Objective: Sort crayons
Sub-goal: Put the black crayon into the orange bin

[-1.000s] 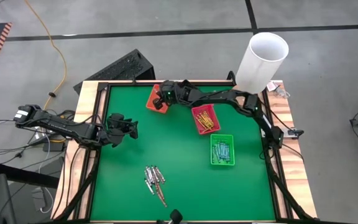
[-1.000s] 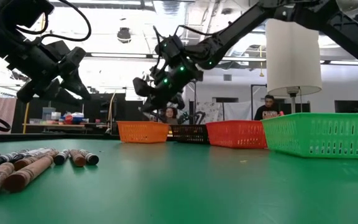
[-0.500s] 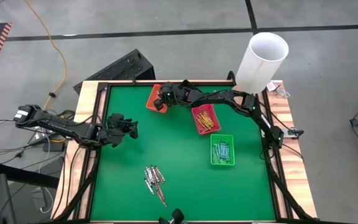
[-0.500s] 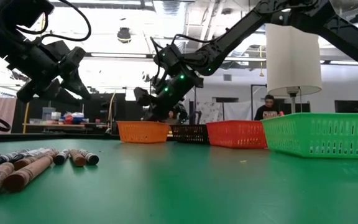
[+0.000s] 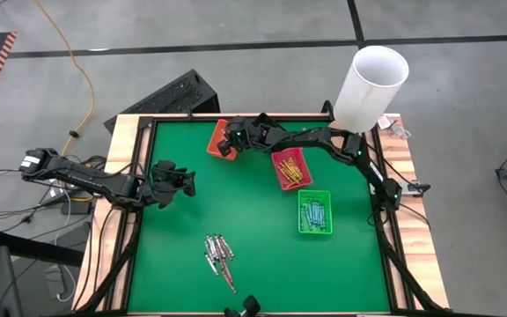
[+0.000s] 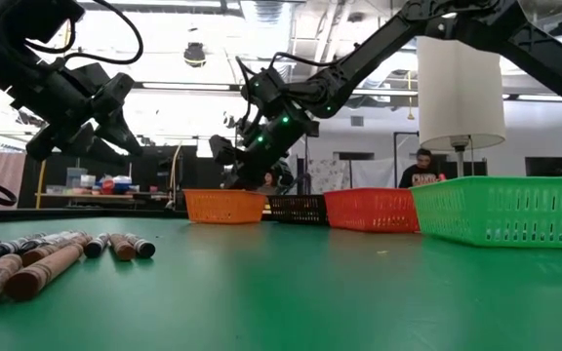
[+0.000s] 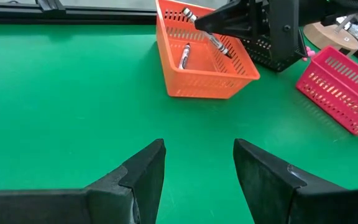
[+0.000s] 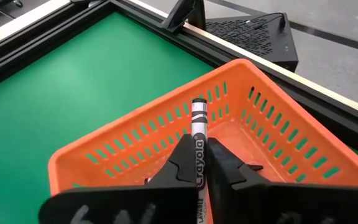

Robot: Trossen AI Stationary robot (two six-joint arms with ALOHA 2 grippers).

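Note:
My right gripper hangs over the orange tray at the table's far side, shut on a grey crayon. Another grey crayon lies inside that tray. My left gripper stands open above the green mat near the left edge, also seen from above, with nothing between its fingers. A pile of loose crayons lies on the mat toward the near edge, grey and brown ones in the low view. My right gripper pinches the grey crayon's paper-wrapped middle between its two fingers. The fingers come from the table's right, slanting down. The crayon's striped end sticks out ahead of the fingertips. The crayon hangs tilted, clear above the orange tray.
A red tray with yellow-orange crayons and a green tray with light ones stand right of centre. A small black tray sits between the orange and red ones. A tall white cylinder stands at the far right corner. People show beyond the table.

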